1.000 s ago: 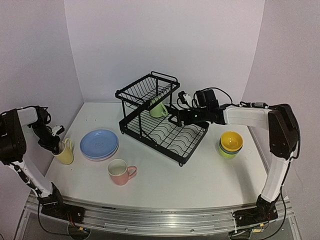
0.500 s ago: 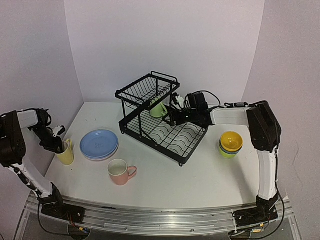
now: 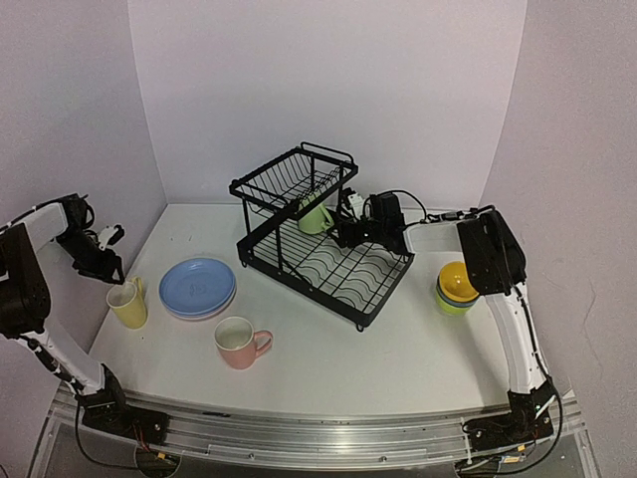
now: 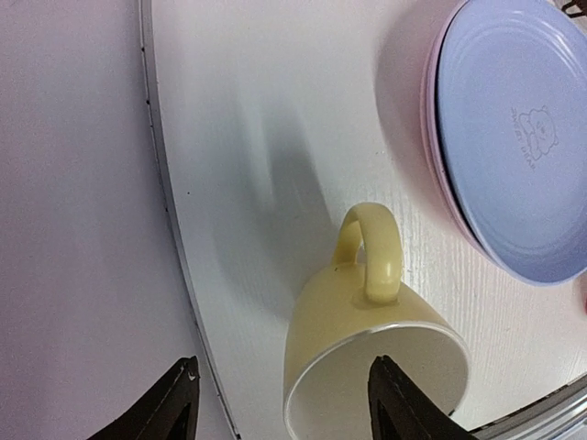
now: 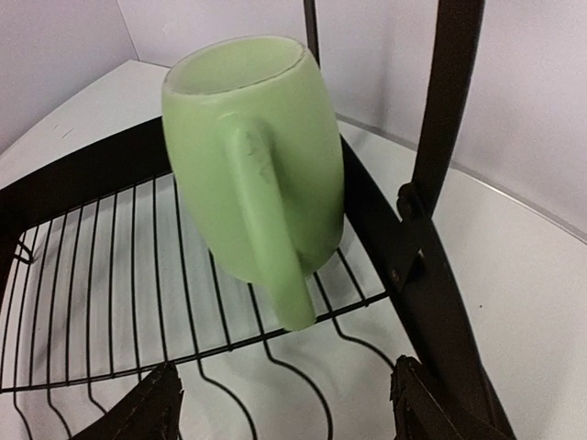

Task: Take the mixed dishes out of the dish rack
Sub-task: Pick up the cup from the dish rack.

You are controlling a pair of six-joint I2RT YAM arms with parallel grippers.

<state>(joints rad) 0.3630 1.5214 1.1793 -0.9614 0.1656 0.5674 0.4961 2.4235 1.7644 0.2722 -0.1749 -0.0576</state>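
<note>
pale green mug, black rack, yellow mug

The blue plate runs off the left wrist view's top and right edges; the pink plate beneath shows only a thin rim. The yellow mug has its rim cut by the bottom edge. Overhead, the blue bowl and green bowl are slivers under the yellow bowl.

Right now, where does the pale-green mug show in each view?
Top external: pale-green mug at centre, in the dish rack, below its raised basket.
Left wrist: not in it.
Right wrist: mug fills the centre, handle toward the camera.
Shared landmark: the rack's black wires.
</note>
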